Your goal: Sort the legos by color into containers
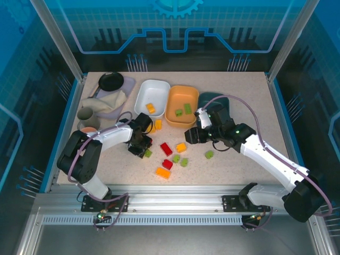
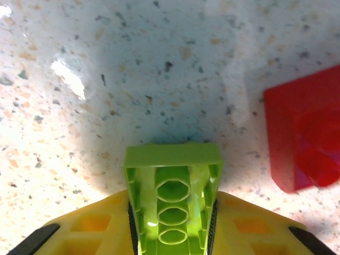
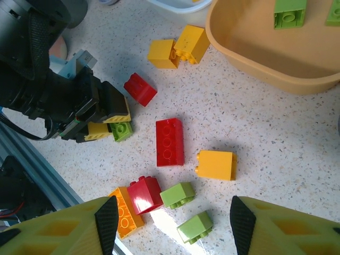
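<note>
My left gripper [image 1: 143, 151] is shut on a light green lego [image 2: 172, 194], held low over the tabletop with its hollow underside facing the left wrist camera. A red lego [image 2: 305, 133] lies just to its right. My right gripper [image 3: 174, 226] hangs open above loose bricks: a long red one [image 3: 169, 142], a yellow one [image 3: 216, 164], two green ones [image 3: 178, 194], a red one [image 3: 144, 194] and an orange one [image 3: 125, 212]. The white dish [image 1: 142, 93] holds a yellow brick [image 1: 151, 108]. The orange dish [image 1: 171, 106] holds two green bricks [image 1: 187, 108]. The right arm partly covers the dark teal dish [image 1: 207, 96].
A small black pan [image 1: 111, 81], a crumpled cloth [image 1: 106, 101] and a cup [image 1: 87, 113] sit at the back left. Two yellow bricks [image 3: 163, 53] lie just in front of the white dish. One green brick [image 1: 209, 154] lies apart, under the right arm.
</note>
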`<action>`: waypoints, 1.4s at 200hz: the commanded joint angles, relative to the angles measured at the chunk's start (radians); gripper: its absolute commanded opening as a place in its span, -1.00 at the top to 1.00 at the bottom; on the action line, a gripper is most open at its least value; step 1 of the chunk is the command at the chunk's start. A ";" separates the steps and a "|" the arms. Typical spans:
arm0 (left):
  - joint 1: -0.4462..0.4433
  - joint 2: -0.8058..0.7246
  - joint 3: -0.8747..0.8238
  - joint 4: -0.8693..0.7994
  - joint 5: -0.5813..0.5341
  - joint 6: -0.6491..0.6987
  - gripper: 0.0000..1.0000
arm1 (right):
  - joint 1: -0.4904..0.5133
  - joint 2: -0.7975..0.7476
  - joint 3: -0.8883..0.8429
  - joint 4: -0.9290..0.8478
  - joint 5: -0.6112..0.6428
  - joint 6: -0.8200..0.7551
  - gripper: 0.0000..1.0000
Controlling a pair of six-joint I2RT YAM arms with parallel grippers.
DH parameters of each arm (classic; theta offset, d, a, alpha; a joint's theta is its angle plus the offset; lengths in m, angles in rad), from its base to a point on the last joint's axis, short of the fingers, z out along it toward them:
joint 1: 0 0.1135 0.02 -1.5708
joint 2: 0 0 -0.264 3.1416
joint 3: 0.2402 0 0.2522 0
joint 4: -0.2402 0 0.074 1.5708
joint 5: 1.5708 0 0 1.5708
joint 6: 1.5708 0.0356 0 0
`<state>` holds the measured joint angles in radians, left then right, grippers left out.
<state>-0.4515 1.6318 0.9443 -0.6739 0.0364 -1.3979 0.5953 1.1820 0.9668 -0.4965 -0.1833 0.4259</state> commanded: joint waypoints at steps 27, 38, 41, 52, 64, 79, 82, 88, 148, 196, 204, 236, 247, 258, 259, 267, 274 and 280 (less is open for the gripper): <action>-0.051 -0.065 0.272 -0.174 -0.092 0.213 0.36 | -0.106 -0.089 -0.002 0.114 0.030 0.139 -0.19; -0.058 -0.027 0.341 -0.176 -0.092 0.275 0.35 | -0.140 -0.089 -0.019 0.182 0.013 0.195 -0.20; -0.058 -0.015 0.362 -0.175 -0.092 0.289 0.35 | -0.148 -0.086 -0.021 0.196 0.013 0.207 -0.21; -0.060 0.036 0.433 -0.161 -0.084 0.350 0.35 | -0.170 -0.072 -0.020 0.235 0.015 0.242 -0.23; -0.062 0.103 0.527 -0.138 -0.059 0.406 0.34 | -0.193 -0.041 -0.008 0.264 0.010 0.268 -0.24; -0.061 0.208 0.665 -0.121 -0.036 0.479 0.34 | -0.220 0.005 0.019 0.285 -0.009 0.301 -0.24; -0.062 0.231 0.696 -0.119 -0.033 0.494 0.34 | -0.227 0.014 0.024 0.288 -0.017 0.307 -0.25; -0.063 0.279 0.752 -0.118 -0.025 0.520 0.34 | -0.238 0.036 0.035 0.296 -0.035 0.324 -0.25; -0.051 0.730 1.331 -0.212 0.008 0.651 0.33 | -0.295 0.134 0.102 0.337 -0.107 0.418 -0.29; -0.015 0.899 1.447 -0.175 0.053 0.646 0.25 | -0.315 0.112 0.104 0.286 -0.113 0.401 -0.29; -0.011 0.908 1.451 -0.171 0.064 0.645 0.18 | -0.319 0.103 0.100 0.277 -0.113 0.394 -0.29; -0.013 0.880 1.465 -0.178 0.083 0.651 -0.26 | -0.336 0.078 0.074 0.258 -0.120 0.378 -0.30; -0.020 0.845 1.463 -0.188 0.072 0.654 -0.33 | -0.339 0.071 0.069 0.249 -0.121 0.366 -0.30; -0.027 0.797 1.458 -0.210 0.049 0.655 -0.38 | -0.338 0.065 0.069 0.232 -0.124 0.343 -0.30; -0.028 0.792 1.456 -0.213 0.046 0.655 -0.38 | -0.339 0.064 0.069 0.230 -0.124 0.340 -0.30; -0.034 0.754 1.439 -0.234 0.023 0.653 -0.39 | -0.337 0.058 0.070 0.213 -0.125 0.316 -0.30; -0.038 0.704 1.404 -0.245 0.005 0.646 -0.40 | -0.333 0.052 0.073 0.192 -0.122 0.284 -0.30; -0.042 0.660 1.363 -0.253 -0.017 0.640 -0.42 | -0.327 0.046 0.075 0.168 -0.113 0.250 -0.30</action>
<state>-0.4683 2.4962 2.3573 -0.8623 0.0757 -0.7570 0.2718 1.2633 1.0470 -0.2501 -0.2886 0.7807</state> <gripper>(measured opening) 0.699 0.651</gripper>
